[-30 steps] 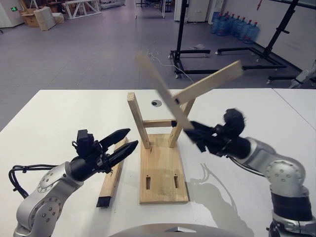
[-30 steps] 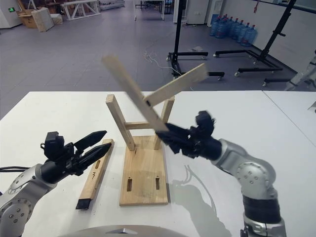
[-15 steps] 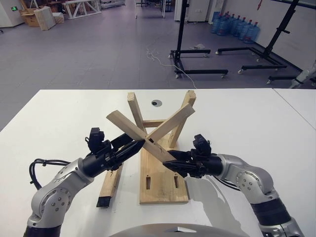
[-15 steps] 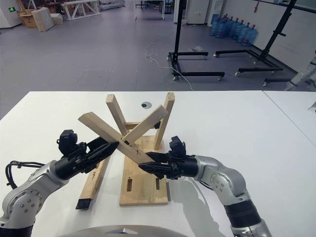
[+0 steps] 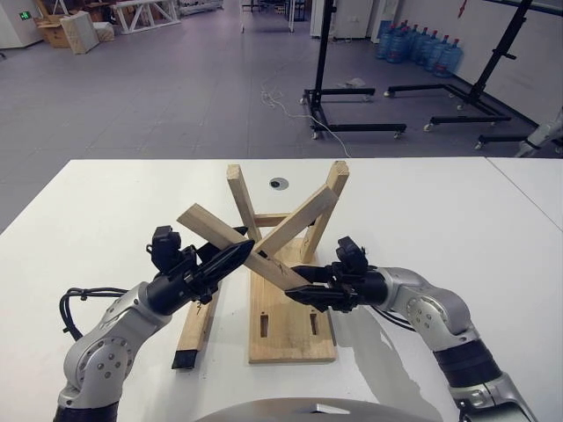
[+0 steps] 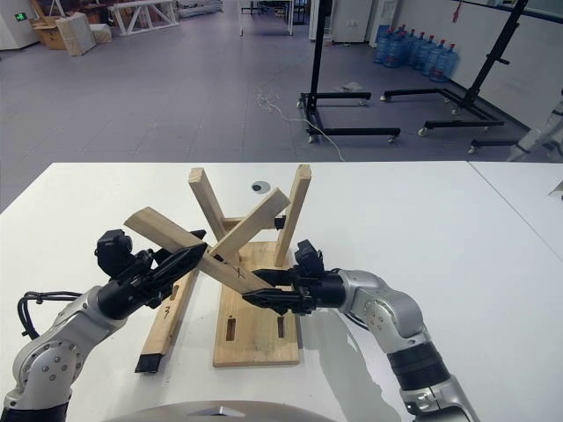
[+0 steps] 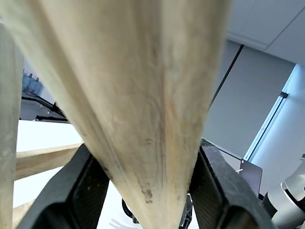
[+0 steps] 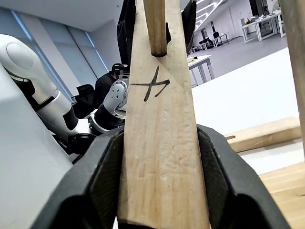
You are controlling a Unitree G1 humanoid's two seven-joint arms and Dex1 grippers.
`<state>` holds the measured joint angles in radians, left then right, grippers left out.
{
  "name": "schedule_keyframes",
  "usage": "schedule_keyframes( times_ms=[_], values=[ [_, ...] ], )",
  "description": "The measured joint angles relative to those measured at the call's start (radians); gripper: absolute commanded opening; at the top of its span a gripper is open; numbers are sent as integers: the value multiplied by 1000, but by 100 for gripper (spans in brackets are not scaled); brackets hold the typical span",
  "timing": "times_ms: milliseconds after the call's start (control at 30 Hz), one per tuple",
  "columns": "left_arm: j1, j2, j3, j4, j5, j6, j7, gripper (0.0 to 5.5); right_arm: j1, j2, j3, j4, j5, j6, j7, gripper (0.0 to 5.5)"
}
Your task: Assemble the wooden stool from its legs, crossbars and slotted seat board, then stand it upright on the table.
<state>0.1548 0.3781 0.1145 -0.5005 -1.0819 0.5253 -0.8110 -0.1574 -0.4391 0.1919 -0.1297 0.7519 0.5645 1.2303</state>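
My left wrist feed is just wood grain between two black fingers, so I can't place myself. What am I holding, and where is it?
Observer: Your left gripper is clamped on a tilted leg, held in the air above the table.
Operator: Is the right arm on it too?
Observer: Yes. The right gripper grips the same leg's lower end, above the seat board, which lies flat on the table.
Operator: Any slots free in the board?
Observer: Two empty slots at the board's near end. The far end already carries two standing legs.
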Motion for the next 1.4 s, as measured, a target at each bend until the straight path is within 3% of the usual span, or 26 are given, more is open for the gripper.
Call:
schedule_keyframes(
  times_ms=[367,400,667,900,1067,1267,1400],
  values=[
    [26,4,-7,1,5,-14,-25,215,-26,13,15,67,-91,-145,65,205],
    [27,4,-1,2,6,-17,-29,215,-31,13,17,68,-96,-149,65,242],
    [-25,16,106,9,-28,-60,-72,213,-52,-57,-10,87,-114,0,0,382],
    [23,209,250,15,-4,-43,-173,213,6,-204,-181,39,-48,78,13,497],
    [66,375,268,15,106,-19,-255,213,-16,-264,-239,86,-46,88,19,497],
    [28,409,157,4,154,10,-291,213,-60,-255,-226,120,-75,87,11,497],
    [26,439,145,-6,153,33,-318,213,-61,-253,-218,123,-84,88,14,497]
  ],
)
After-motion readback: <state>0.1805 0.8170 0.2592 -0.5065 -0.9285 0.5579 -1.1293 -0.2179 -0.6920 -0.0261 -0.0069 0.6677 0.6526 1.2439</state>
